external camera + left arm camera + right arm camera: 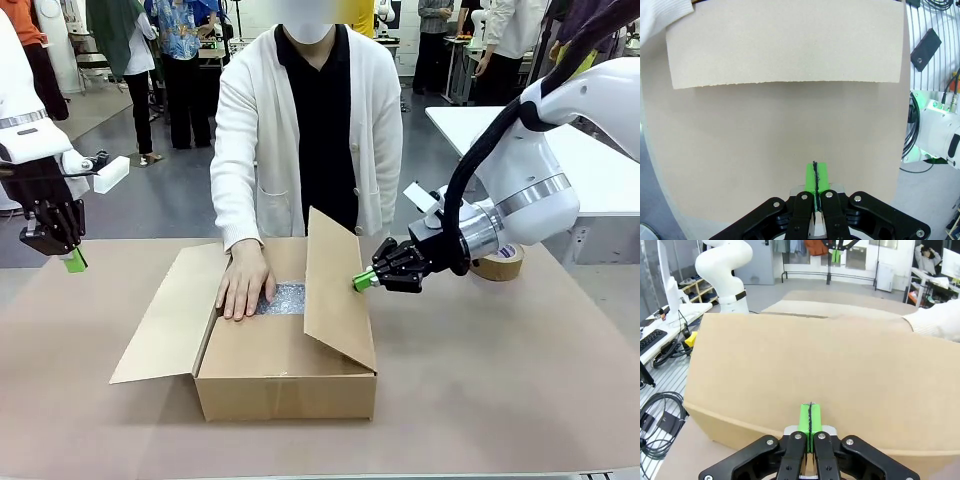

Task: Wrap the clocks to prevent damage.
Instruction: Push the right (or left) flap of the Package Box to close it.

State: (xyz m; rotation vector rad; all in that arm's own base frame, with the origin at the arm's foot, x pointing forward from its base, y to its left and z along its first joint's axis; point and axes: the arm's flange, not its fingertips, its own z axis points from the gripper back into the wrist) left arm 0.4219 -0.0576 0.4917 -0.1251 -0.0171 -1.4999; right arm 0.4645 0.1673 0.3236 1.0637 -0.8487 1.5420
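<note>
Packing stage, front view. An open cardboard box [285,375] stands mid-counter [500,380], mouth upward. Its left flap [165,320] is splayed outward and down. Its right flap [335,290] stands nearly upright, leaning slightly inward.

Inside the box lies a pad of bubble wrap [285,298], with the person's hand [243,283] pressed flat on its left part. No clock is visible; presumably the clocks lie under the wrap.

The right tool [362,282] has its green pads pressed together and pinches nothing. Its tip touches the outer face of the right flap. The left tool [74,262], likewise pressed together and empty, hangs above the counter's left edge, well apart from the left flap. A tape roll [500,264] lies behind the right arm.

**Handling (judgement).**
- The wrap is light, soft and springy, and its film is probably slippery. It is best pinched at a loose edge rather than pushed down.
- Clocks are likely fragile, so no load should go through the padding.
- The flaps are stiff board that bends only at the crease. They are best pushed broadside near the free edge.

**Orientation.**
- Both flap creases run from the robot's side towards the person.
- The box looks longer along these creases, so its long axis runs the same way.
- The way the wrapped bundle lies is hidden by the hand and the flap.
</note>
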